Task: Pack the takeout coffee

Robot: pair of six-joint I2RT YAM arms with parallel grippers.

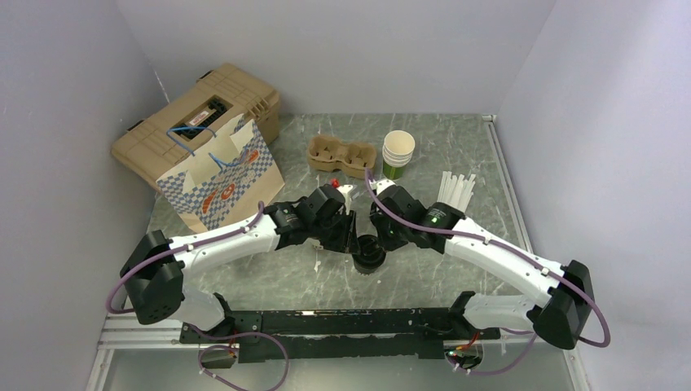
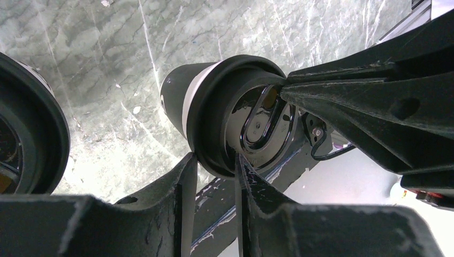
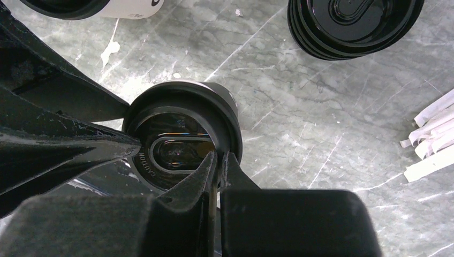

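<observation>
"Packed yet?"

"No. The takeout coffee (image 1: 368,254) stands on the desk (image 1: 326,281), right of the paper bag (image 1: 222,177). The left hand (image 2: 214,174) pinches its lid and the right hand (image 3: 218,160) presses on it. I'd say bagging remains."

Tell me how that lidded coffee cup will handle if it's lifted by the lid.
The left hand pinches and the right hand presses only the lid rim, so it may pop off the coffee cup. The glossy lid looks slippery. The cup tapers toward its base, so a high push could tip it.
</observation>
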